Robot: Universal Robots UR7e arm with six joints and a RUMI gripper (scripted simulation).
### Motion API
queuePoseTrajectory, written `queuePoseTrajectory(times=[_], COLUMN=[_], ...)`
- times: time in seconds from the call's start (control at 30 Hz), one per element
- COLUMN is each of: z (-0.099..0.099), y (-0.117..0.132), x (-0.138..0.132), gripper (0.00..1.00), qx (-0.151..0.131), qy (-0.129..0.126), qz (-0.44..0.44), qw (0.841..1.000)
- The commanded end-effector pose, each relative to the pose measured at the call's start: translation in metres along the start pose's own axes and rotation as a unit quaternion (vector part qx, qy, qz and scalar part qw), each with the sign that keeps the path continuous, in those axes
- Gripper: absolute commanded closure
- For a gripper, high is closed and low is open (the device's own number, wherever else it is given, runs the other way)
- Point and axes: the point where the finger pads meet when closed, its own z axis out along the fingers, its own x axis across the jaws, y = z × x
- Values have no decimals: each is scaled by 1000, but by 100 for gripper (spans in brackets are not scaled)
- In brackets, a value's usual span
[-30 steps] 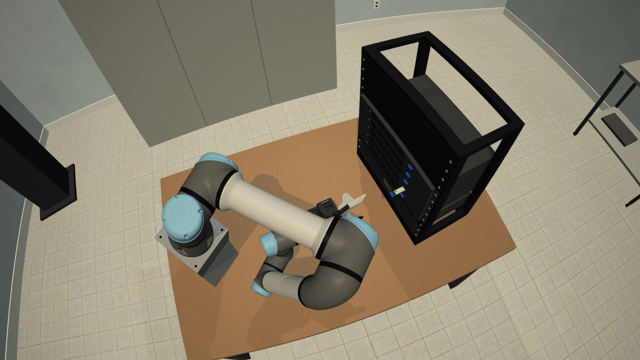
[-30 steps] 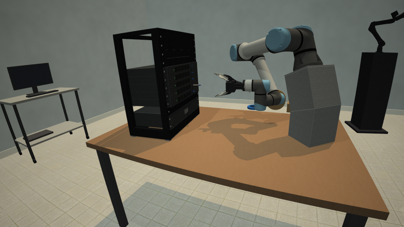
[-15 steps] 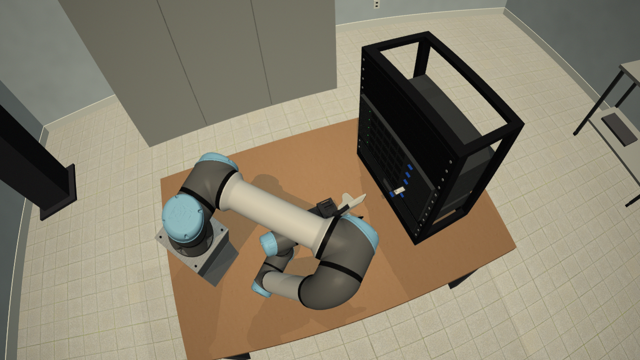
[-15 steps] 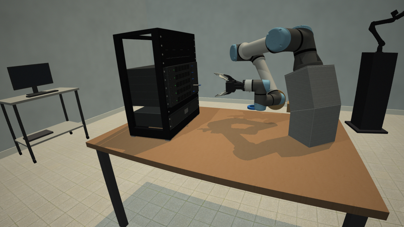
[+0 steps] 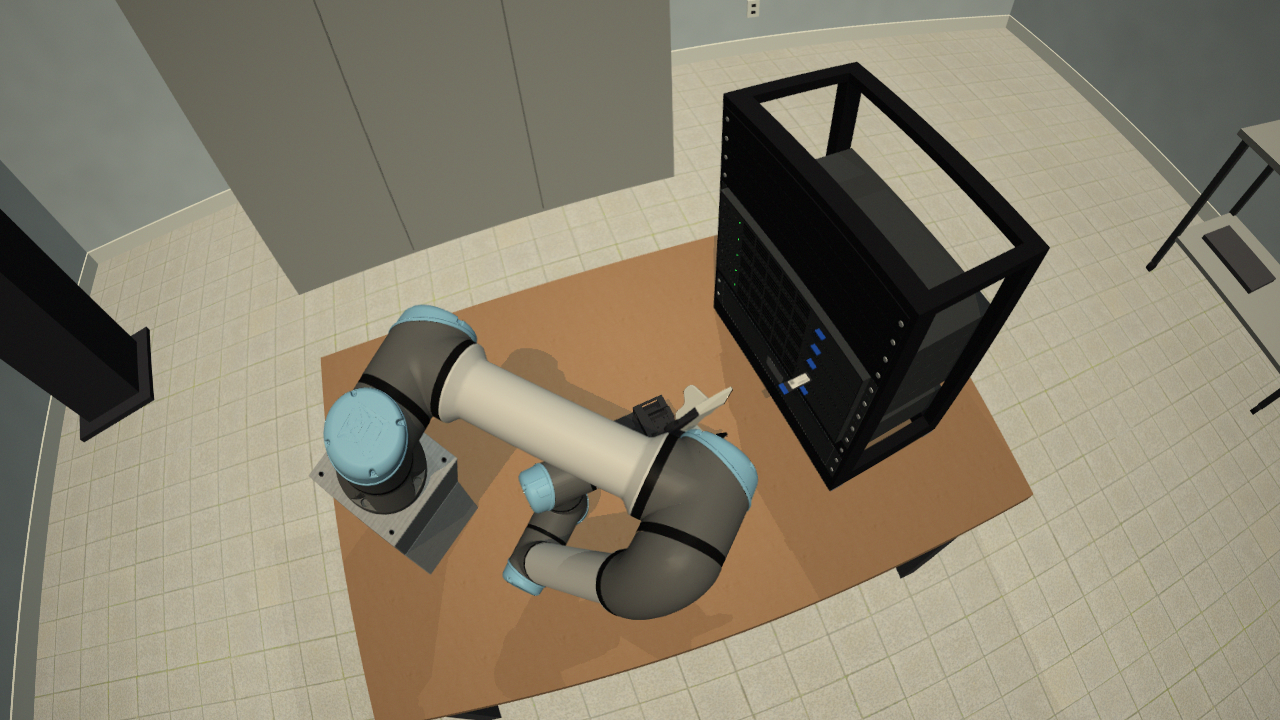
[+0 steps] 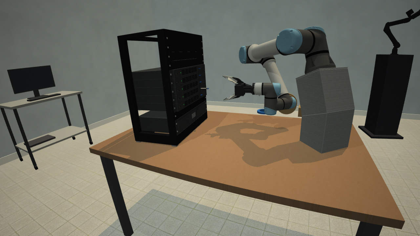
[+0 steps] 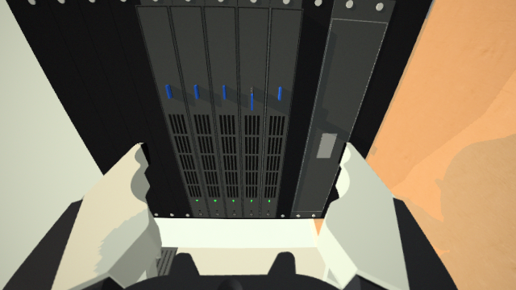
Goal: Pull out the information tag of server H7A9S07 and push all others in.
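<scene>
A black rack (image 5: 859, 268) stands on the brown table and holds several servers with blue information tags. It also shows in the exterior view (image 6: 164, 85) and fills the wrist view (image 7: 242, 109). One tag (image 5: 794, 382) sticks out of the rack front; its top is white, the print too small to read. It shows as a thin strip in the exterior view (image 6: 204, 88) and as a longer blue line in the wrist view (image 7: 251, 101). The other blue tags (image 7: 196, 92) sit flush. My gripper (image 6: 230, 88) is open and empty, a short way in front of the rack, facing it. It also shows in the wrist view (image 7: 242, 177).
A wider dark unit (image 7: 339, 113) sits in the rack below the servers. A grey block (image 6: 324, 108) stands on the table under the arm's base. A desk with a monitor (image 6: 32, 77) and a black pillar (image 6: 387, 93) stand off the table.
</scene>
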Motion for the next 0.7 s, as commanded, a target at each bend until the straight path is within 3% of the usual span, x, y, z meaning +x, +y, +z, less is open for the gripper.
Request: queuePoseTrajectory(times=[0.0,0.67], z=[0,0], y=[0,0], x=[-1,-3], gripper=[0,0], qx=[0,1], qy=[-1,-3], qz=[-2,-8], qw=[1000,1000])
